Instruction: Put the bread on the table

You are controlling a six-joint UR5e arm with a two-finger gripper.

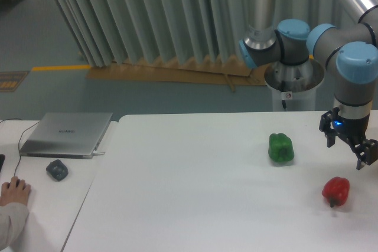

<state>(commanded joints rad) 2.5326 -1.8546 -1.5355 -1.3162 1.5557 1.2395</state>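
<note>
high front view over table (pixel 195 205) (single camera)

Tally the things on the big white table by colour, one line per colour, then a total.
Green: 1, the green pepper
Red: 1, the red pepper
Total: 2
No bread shows on the table.

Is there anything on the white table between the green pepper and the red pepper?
No. In the camera view the table is bare between the green pepper and the red pepper.
</note>
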